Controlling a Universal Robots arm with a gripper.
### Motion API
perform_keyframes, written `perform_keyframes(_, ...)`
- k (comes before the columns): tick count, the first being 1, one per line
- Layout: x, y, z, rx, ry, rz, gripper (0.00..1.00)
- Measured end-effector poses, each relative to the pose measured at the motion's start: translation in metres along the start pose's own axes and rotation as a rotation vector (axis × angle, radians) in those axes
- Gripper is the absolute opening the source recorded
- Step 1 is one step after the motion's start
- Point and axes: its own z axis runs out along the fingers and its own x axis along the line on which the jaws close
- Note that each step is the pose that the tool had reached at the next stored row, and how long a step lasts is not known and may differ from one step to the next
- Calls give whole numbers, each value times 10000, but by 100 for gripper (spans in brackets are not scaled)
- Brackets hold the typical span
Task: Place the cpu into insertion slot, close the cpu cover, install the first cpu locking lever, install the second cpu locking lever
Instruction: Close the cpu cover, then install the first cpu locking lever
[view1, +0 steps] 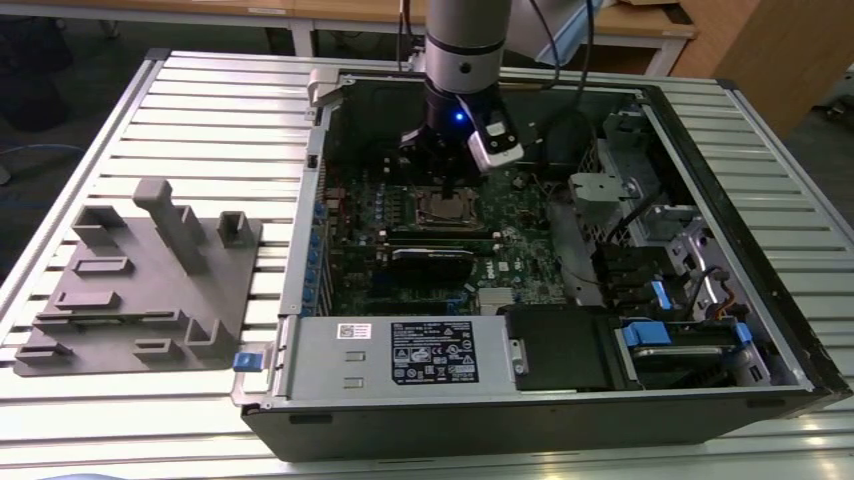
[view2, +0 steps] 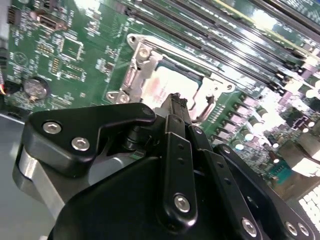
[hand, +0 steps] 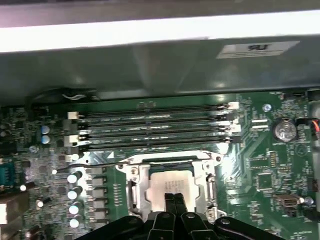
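Closest in, the black jaws were pressed together, holding nothing, right over the cpu (hand: 162, 184). It sat in the insertion slot (view1: 424, 213) with the cpu cover (hand: 142, 177) apparently lowered around it. That looked like a pushing pose, not a grip.
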Motion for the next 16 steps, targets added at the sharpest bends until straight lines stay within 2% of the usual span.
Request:
perform_keyframes(7,-19,3,-19,-4,-2,0,11)
perform_keyframes(9,-28,9,-234,0,0,0,11)
perform_keyframes(16,-28,9,-237,-2,-1,0,11)
